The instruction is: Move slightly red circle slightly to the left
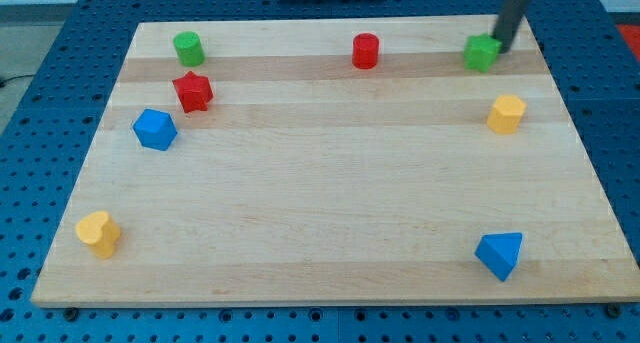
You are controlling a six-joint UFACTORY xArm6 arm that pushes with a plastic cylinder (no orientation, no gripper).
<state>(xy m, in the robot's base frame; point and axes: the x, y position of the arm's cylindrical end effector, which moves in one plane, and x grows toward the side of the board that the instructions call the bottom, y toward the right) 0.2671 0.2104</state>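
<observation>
The red circle (366, 51) stands near the view's top, a little right of the middle of the wooden board (330, 183). My tip (499, 49) is at the view's top right, touching the right side of a green block (482, 53). The tip is well to the right of the red circle, with the green block between them.
A green cylinder (188, 49), a red star (192, 91) and a blue block (155, 129) sit at the upper left. A yellow heart (98, 233) is at the lower left. A yellow block (506, 114) is at the right, a blue triangle (499, 255) at the lower right.
</observation>
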